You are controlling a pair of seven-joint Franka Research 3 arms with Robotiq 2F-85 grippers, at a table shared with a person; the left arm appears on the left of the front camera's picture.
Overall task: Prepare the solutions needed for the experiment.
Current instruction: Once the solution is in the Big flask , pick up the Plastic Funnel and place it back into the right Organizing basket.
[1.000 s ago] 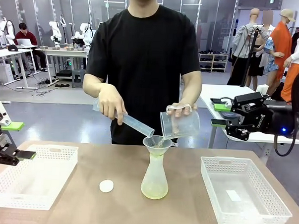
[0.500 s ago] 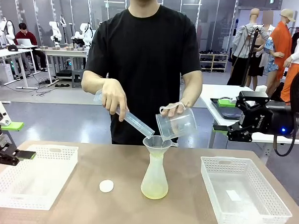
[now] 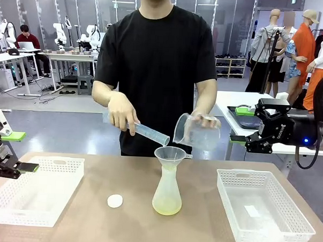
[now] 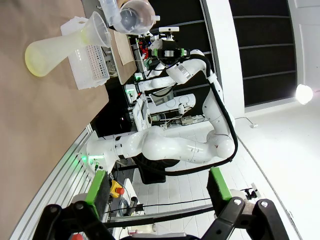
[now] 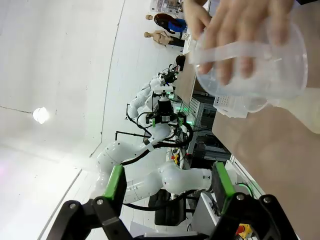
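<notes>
1. The solutions are a thin pale yellow layer at the bottom of a frosted flask. The flask stands upright on the table, about in the middle, between two white baskets.
2. A clear funnel sits in the neck of the flask.
3. The person stands at the far side. One hand holds a measuring cylinder tilted down, its open end just above the rim of the funnel.
4. The other hand holds a clear beaker tilted, near the funnel on the robot's right of it and a little higher. I cannot tell if liquid runs from it.
5. The left tool hangs at the left edge of the table, above the near corner of the left basket. Its jaws stand wide and hold nothing.
6. The right tool is in the air beyond the right basket, pointing toward the beaker but apart from it. Its jaws are also wide and empty.
7. A small white round cap lies on the table between the left basket and the flask.
</notes>
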